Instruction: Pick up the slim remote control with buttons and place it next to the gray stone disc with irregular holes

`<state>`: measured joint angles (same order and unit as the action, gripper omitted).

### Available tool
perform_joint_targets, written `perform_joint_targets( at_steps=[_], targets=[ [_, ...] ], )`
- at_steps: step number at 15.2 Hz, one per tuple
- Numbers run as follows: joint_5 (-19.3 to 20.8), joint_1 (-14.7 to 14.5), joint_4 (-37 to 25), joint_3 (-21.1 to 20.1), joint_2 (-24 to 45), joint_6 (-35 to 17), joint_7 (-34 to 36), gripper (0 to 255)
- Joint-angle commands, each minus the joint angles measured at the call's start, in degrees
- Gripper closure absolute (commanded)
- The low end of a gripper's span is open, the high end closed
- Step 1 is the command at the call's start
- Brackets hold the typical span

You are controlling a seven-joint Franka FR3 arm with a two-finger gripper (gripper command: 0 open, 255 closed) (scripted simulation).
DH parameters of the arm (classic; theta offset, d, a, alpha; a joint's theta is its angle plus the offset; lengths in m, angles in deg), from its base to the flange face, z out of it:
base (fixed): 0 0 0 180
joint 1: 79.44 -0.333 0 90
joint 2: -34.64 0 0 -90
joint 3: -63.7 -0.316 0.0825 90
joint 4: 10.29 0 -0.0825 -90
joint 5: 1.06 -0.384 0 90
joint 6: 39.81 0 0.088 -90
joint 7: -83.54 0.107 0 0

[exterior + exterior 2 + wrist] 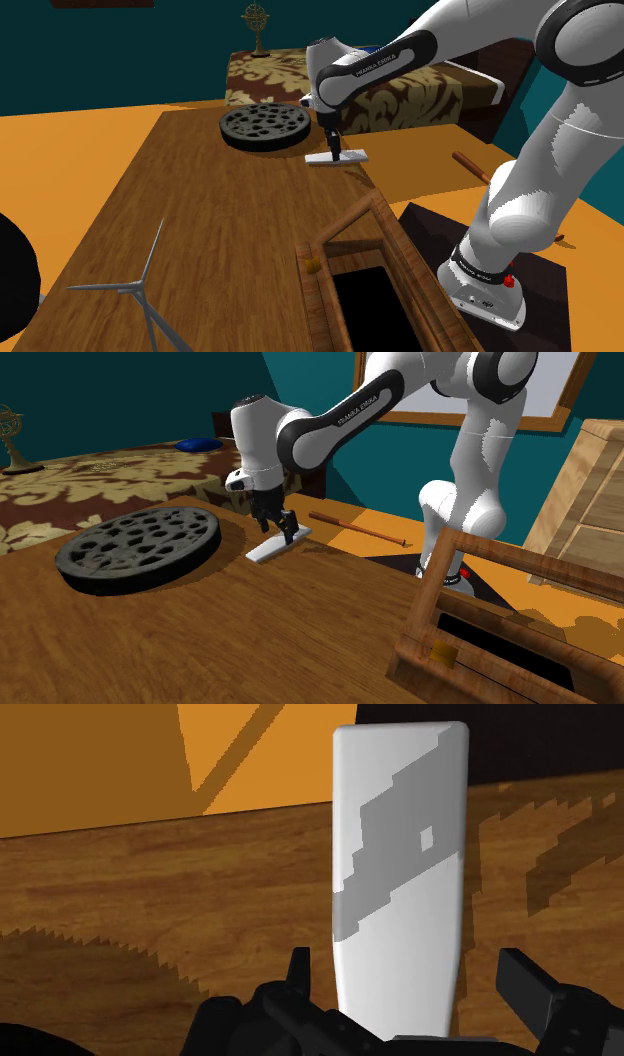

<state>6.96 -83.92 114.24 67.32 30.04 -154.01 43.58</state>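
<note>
Looking down from the shoulder view, the white arm is leaning toward ten o'clock over the wooden counter (220,220), and the black tool (334,148) is hanging upright directly over the slim pale remote (345,157). The remote is lying flat on the counter at about four o'clock from the dark round disc with irregular holes (264,124), near it but not touching. A wooden crate (312,300) is sitting toward five o'clock in the picture, and a grey wind-turbine model (137,288) is standing at eight o'clock.

Turning to the second exterior view, the disc (138,548) is lying at nine o'clock from the remote (268,550), with a strip of bare counter (250,632) showing between them. The tool (277,530) is pointing down, straddling the middle of the remote.

Coming to the wrist view, the remote (400,874) is stretching away from the tool (410,966), white with a grey patch. The fingers (530,989) are standing spread on either side of it, with a gap showing at each side, so they are pinching nothing.
</note>
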Motion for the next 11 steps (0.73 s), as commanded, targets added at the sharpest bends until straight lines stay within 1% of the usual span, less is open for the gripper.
perform_joint_targets(
  at_steps=[1, 3, 11],
  targets=[
    [-0.21, -0.19, -2.40, -0.21, -0.66, 3.09, -0.07, 0],
    [-0.40, -0.38, -5.28, -0.44, -1.19, 6.52, -0.15, 0],
    [-0.40, -0.38, -5.28, -0.44, -1.19, 6.52, -0.15, 0]
  ],
)
